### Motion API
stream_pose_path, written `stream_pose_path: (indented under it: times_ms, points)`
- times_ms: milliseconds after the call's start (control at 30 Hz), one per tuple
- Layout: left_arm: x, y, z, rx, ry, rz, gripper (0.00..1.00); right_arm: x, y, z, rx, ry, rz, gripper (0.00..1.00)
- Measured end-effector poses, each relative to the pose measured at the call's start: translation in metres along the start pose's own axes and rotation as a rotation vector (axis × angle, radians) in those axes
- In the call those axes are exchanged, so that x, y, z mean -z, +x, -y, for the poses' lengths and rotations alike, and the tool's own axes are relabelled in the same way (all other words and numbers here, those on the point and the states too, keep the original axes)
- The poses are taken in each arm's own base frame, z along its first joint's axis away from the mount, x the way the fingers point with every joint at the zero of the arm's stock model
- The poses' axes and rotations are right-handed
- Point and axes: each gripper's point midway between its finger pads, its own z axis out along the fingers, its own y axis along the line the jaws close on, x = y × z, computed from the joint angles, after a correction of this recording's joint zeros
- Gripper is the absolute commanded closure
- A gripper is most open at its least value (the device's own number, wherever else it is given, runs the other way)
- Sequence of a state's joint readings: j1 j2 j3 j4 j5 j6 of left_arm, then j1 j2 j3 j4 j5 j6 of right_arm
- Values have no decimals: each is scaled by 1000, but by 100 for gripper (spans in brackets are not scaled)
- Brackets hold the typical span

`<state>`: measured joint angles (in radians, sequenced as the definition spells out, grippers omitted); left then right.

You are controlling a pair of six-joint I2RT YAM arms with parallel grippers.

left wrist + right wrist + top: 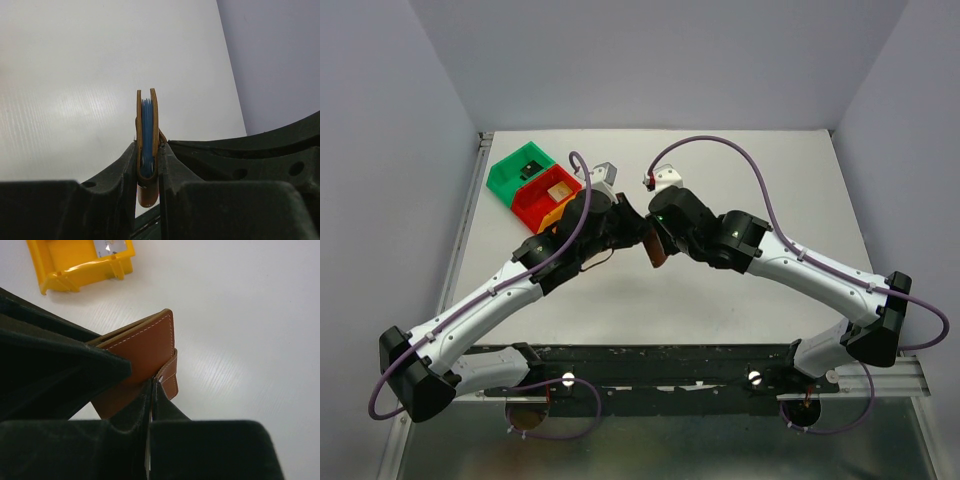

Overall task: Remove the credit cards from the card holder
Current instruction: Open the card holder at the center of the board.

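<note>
Holds card holder (653, 249) aloft at frame centre, clamped edge-on in left pincer (148, 152); keeps right pincer shut at closing tab's edge. Likely light, supple leather: best gripped near the spine.

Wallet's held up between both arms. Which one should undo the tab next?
Right. The right gripper is shut at the closing tab's edge, so it can likely undo it. The left gripper clamps the card holder edge-on by its body and should serve as the anchor.
</note>
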<state>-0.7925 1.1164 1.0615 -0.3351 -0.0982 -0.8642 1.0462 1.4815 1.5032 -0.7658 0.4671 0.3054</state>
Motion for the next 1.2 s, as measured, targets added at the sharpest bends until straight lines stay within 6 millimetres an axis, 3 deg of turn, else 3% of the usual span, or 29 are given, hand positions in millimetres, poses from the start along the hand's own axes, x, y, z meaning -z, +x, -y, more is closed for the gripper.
stream_pose_path:
  times_ms: [933, 1200]
  points:
    - [4, -1, -5, -1, -12, 17, 100, -1, 2, 5, 7, 33, -6, 100]
    - [16, -10, 1, 4, 12, 52, 100, 1, 12, 25, 52, 116, -44, 100]
